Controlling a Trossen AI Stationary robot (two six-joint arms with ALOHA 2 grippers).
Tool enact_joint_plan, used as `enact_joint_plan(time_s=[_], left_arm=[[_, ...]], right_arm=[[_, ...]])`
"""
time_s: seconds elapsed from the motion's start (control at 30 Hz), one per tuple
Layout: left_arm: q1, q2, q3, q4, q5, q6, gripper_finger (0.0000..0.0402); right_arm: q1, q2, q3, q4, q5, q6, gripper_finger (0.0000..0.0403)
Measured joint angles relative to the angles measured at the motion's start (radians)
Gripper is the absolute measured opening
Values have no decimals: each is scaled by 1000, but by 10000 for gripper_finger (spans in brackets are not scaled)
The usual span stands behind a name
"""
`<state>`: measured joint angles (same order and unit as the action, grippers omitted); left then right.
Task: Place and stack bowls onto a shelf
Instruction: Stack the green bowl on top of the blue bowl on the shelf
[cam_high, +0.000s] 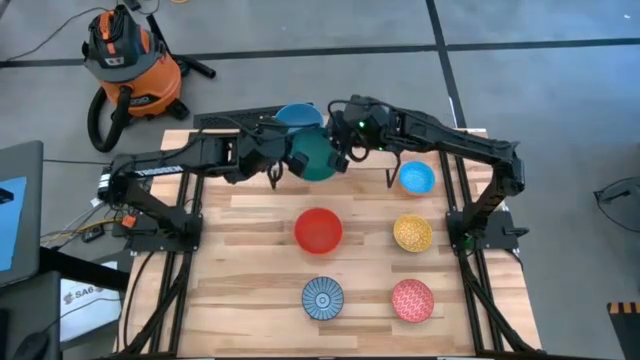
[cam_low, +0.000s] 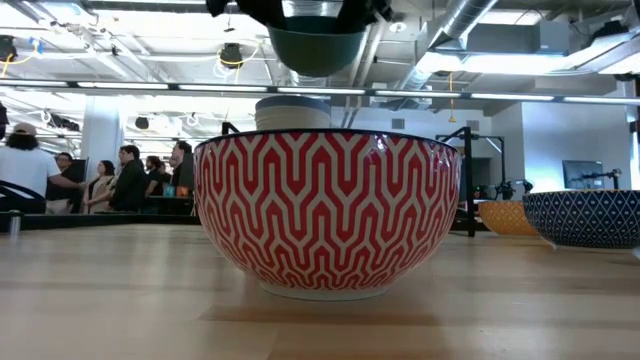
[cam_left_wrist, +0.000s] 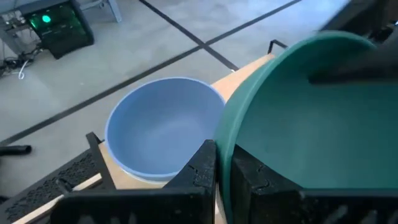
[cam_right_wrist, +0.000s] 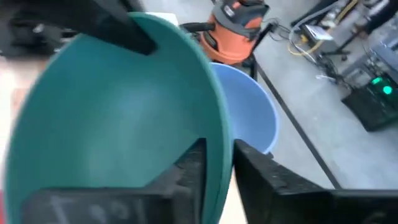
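Currently both grippers clamp the rim of the teal green bowl (cam_high: 318, 155), left gripper (cam_high: 276, 160) on one side and right gripper (cam_high: 343, 150) on the opposite side. The bowl hangs in the air just beside the light blue bowl (cam_high: 297, 117) on the shelf (cam_high: 215, 121), with the red bowl (cam_high: 318, 229) on the slatted tabletop (cam_high: 250, 280) nearer the front.
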<state>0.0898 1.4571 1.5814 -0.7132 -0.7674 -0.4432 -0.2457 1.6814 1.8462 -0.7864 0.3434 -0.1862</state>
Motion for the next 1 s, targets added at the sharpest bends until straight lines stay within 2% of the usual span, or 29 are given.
enact_joint_plan(time_s=[0.1, 0.2, 0.4, 0.57, 0.7, 0.83, 1.0], left_arm=[[30, 3, 0, 3, 30, 41, 1], [66, 11, 0, 4, 102, 83, 8], [120, 13, 2, 6, 243, 130, 81], [162, -4, 6, 14, 244, 181, 154], [203, -36, 21, 4, 246, 234, 191], [250, -69, 74, -14, 246, 312, 205], [320, -68, 154, -50, 239, 389, 205]], right_arm=[[-7, 24, 2, 8, 19, 9, 61], [-14, 40, 0, 9, 25, 14, 30], [-39, 56, 0, 24, -12, 22, 26], [-102, 72, 41, 42, -91, 92, 26], [-166, 89, 106, 44, -172, 140, 26], [-226, 161, 211, 27, -253, 196, 26], [-272, 305, 400, -52, -294, 221, 25]])
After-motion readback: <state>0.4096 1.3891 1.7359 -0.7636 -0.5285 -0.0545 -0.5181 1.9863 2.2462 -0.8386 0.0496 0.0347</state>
